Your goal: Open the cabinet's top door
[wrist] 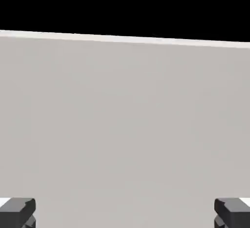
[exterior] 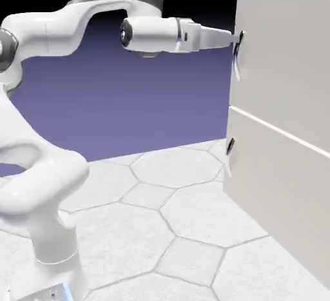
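claw: The claw (exterior: 236, 38) was seen spread wide, with nothing shown held between its fingertips; in the hand view only off-white surface was framed between them.
handle: The upright handle (exterior: 238, 69) of the top door was found right at the fingertips, most of its length hanging below them in the exterior view. Whether it was touched or straddled could not be told; it was not shown in the hand view.
long axis: The bar was set roughly up and down. The fingertips were parted along the line of the cabinet's top edge, so its length was judged to be crossed by their spread, as a closing grip would require.
top door: The top door (exterior: 287, 67) was seen ahead of the claw, toward the exterior view's right, apparently closed.
coming move: A slight lowering was judged useful before closing, so that the bar might be caught along its length rather than at its upper end, where a slip was to be feared.
lower panel: The lower panel (exterior: 277, 184) was placed beneath, beyond the seam.
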Robot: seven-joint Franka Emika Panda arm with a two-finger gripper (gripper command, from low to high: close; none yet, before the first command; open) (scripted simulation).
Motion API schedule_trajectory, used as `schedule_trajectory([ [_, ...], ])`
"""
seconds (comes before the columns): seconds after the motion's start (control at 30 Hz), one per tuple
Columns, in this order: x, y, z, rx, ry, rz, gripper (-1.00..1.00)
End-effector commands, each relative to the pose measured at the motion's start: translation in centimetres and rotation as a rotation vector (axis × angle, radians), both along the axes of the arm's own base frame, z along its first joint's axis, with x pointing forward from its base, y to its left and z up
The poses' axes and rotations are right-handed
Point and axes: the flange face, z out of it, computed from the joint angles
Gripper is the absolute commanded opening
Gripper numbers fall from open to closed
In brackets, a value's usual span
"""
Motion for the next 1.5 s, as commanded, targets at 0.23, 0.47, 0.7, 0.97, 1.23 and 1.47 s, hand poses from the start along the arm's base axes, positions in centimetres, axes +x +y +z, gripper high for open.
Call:
schedule_trajectory([
  [0.23, 2.6, 4.6, -2.5, 0.002, -0.038, 0.018, 0.0],
  [0.47, 5.4, 8.8, -5.9, 0.015, -0.045, 0.039, 0.0],
  [0.7, 8.9, 11.2, -8.3, 0.026, -0.038, 0.051, 0.0],
  [0.97, 10.8, 10.7, -8.2, 0.029, -0.039, 0.076, -1.0],
  [1.23, 6.2, 9.2, -8.3, 0.031, -0.037, 0.167, -1.0],
  [1.47, 3.1, 7.9, -8.3, 0.032, -0.036, 0.231, -1.0],
])
